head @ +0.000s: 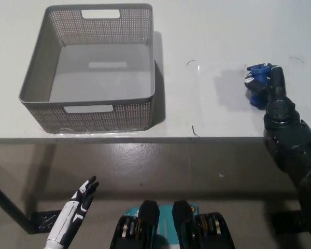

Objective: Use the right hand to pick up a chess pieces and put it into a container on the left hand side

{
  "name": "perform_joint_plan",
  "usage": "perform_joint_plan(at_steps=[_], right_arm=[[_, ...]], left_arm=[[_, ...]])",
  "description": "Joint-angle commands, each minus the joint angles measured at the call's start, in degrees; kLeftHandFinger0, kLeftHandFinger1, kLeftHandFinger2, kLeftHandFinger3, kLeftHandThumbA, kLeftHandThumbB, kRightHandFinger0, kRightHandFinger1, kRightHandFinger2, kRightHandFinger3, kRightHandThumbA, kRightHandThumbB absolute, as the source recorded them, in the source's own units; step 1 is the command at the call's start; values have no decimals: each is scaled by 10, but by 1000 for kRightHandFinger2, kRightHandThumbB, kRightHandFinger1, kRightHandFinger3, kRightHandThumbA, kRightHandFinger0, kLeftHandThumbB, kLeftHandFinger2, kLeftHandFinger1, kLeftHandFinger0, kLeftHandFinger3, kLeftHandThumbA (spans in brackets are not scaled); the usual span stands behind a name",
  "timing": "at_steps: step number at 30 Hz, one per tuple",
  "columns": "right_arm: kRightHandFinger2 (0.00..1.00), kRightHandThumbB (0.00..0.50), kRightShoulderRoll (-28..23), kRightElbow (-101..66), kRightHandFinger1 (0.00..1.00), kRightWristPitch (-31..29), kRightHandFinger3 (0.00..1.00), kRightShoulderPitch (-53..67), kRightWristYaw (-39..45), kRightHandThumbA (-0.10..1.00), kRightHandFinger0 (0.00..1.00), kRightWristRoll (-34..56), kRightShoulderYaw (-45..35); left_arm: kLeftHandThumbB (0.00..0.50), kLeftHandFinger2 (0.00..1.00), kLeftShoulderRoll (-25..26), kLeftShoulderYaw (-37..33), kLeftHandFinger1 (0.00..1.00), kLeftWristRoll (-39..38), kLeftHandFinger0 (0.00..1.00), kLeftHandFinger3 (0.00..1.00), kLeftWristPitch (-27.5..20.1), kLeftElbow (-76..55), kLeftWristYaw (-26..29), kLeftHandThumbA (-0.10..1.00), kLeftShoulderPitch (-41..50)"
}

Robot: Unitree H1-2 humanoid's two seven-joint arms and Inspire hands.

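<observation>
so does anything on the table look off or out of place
Nothing is spilled or damaged. The grey basket sits square and looks empty, and the blue chess piece is in the right hand. The only oddities are thin dark marks on the white table. The left hand rests low.

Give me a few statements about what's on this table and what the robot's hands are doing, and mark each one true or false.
1. The grey basket already holds a chess piece. False: nothing shows inside it.
2. The black right hand is closed around the blue chess piece. True.
3. The chess piece lies to the left of the basket. False: it is on the basket's right, near the table's right side.
4. The white left hand is resting on the table. False: it shows below the table's front edge, over the floor, with fingers apart and holding nothing.
5. The basket stands on the white table. True.
</observation>
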Motion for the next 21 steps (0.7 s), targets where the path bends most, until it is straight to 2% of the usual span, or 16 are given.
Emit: perform_joint_plan(at_steps=[1,5,8,13,17,21], right_arm=[[482,96,1,-4,5,-20,622,-33,-34,-100,0,7,-1],[556,99,1,-4,41,-24,648,-33,-37,-100,0,10,-3],[598,116,4,-6,112,-33,603,-38,-45,-100,0,15,-7],[598,117,12,-16,143,-45,576,-57,-40,-100,0,26,-17],[546,129,17,-30,128,-72,532,-78,-40,-100,0,12,-3],[552,163,28,-52,157,-76,546,-100,-51,-100,0,7,3]], left_arm=[[451,1000,12,5,1000,9,1000,1000,-8,-17,-3,1000,-10],[435,1000,13,5,1000,7,1000,1000,-8,-17,-4,1000,-13],[429,1000,14,6,1000,10,1000,1000,-5,-18,-2,1000,-14],[416,1000,15,5,1000,12,1000,1000,-5,-18,-2,1000,-14],[414,1000,15,6,1000,9,1000,1000,-2,-16,-4,1000,-17],[426,1000,16,5,1000,14,1000,1000,-1,-15,-3,1000,-16]])
